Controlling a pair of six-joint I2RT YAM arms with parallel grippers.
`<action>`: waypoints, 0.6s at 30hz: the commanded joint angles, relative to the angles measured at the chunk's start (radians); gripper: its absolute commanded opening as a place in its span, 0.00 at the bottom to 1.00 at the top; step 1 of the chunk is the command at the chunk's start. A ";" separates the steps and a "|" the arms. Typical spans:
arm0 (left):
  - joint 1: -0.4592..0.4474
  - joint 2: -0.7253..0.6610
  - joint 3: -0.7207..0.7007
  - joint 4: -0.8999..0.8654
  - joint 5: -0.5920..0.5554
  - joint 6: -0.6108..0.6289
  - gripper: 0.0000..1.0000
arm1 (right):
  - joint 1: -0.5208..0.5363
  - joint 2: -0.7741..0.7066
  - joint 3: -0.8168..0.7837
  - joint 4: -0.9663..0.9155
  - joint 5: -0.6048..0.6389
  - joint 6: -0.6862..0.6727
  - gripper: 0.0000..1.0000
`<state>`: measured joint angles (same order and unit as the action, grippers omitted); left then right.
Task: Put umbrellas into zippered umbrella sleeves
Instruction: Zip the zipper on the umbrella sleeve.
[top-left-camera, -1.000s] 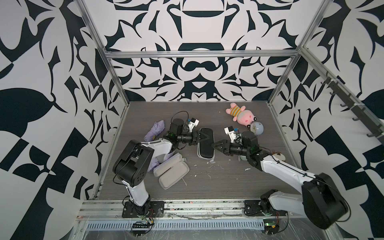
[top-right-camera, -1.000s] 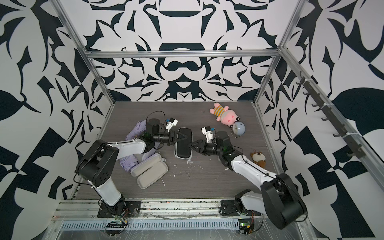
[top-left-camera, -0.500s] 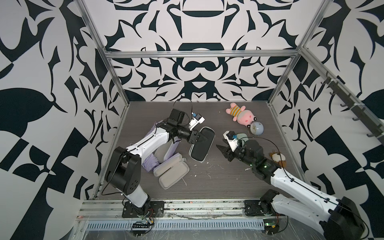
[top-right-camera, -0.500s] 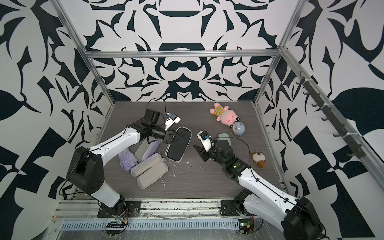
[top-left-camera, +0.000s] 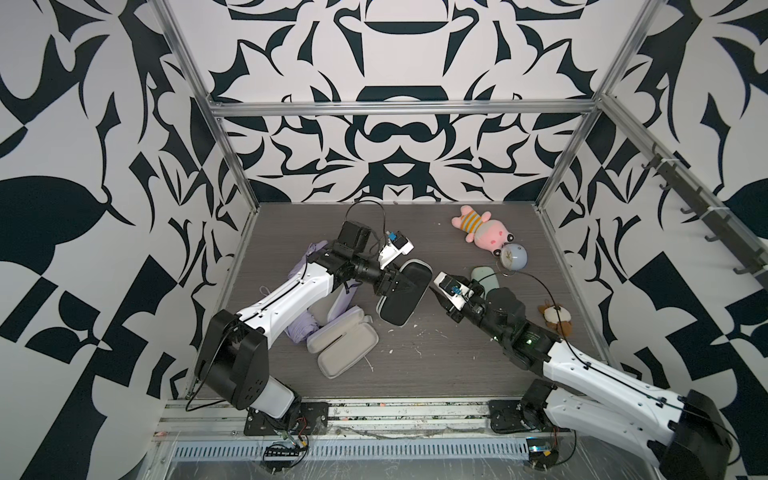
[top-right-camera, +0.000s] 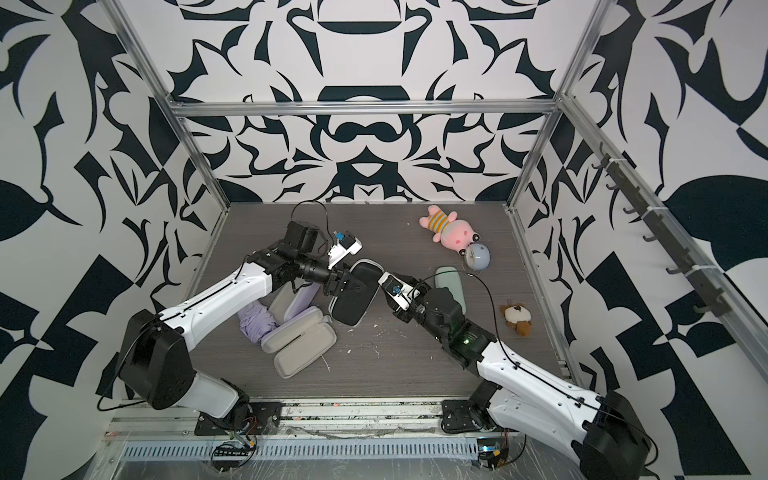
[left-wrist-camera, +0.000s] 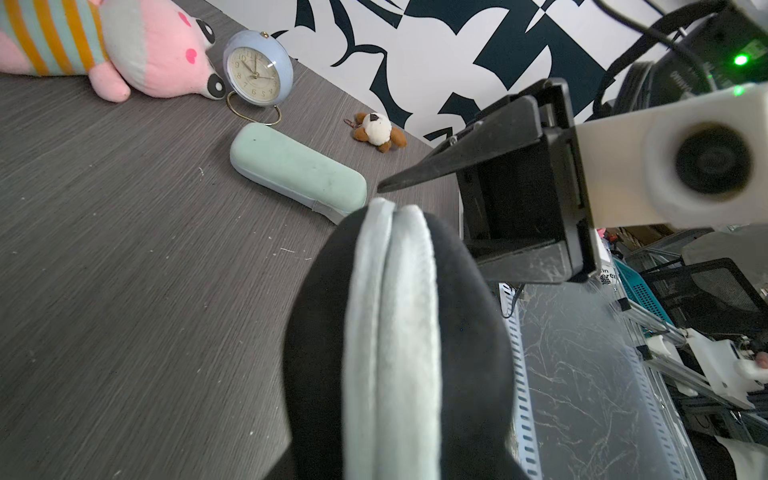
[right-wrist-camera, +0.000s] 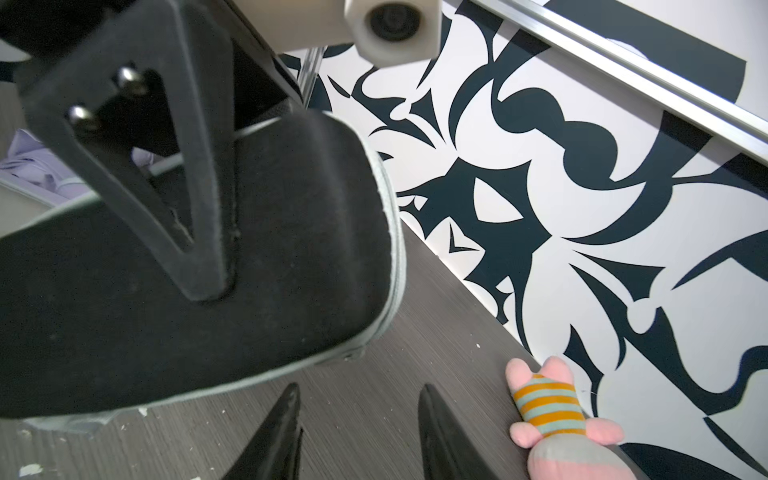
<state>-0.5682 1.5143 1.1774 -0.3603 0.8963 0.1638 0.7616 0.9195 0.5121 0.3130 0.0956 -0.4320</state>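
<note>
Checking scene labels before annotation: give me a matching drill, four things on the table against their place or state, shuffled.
Things:
1. black sleeve
2. mint green sleeve
3. clock
4. open sleeve

Place or state:
A. lying closed on the table
B. spread open, grey lining facing up
C. clamped in the left pincer
D. right beside the head of the pink plush toy

Pairs: 1-C, 2-A, 3-D, 4-B
</note>
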 joint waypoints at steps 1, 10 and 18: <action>-0.009 -0.002 0.041 0.003 0.029 -0.007 0.00 | 0.010 0.028 0.019 0.121 0.033 -0.035 0.45; -0.010 -0.001 0.030 -0.010 0.029 -0.025 0.00 | 0.055 0.101 0.043 0.191 0.028 -0.047 0.32; -0.010 0.015 0.031 -0.049 0.058 -0.029 0.00 | 0.068 0.121 0.082 0.205 0.115 -0.065 0.11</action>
<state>-0.5735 1.5158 1.1782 -0.3889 0.9016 0.1410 0.8207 1.0428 0.5213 0.4038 0.1650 -0.4942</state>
